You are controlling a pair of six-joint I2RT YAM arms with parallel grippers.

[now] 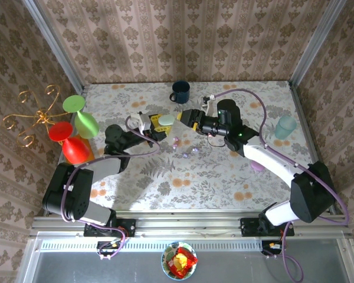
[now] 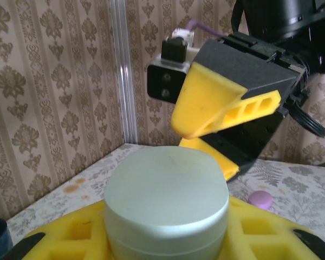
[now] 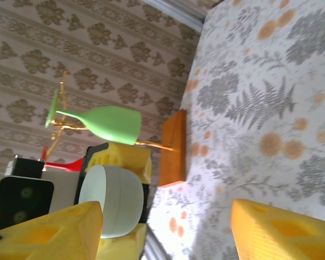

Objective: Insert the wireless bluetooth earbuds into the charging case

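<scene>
The fingers of the left gripper (image 1: pixel 160 121) clamp the pale green charging case (image 2: pixel 165 197), a smooth rounded puck with its lid shut. Those of the right gripper (image 3: pixel 165 230) stand wide just right of it and should probably take the lid edge squarely and lift gently. The earbuds (image 1: pixel 177 141), tiny glossy pinkish bits, lie loose on the worktop (image 1: pixel 224 177) just nearer.

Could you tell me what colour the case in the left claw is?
Pale mint green smooth oval case; clearest in left wrist view.

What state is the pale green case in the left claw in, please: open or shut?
Shut: the charging case has its lid flat on the base, only a thin seam showing.
</scene>
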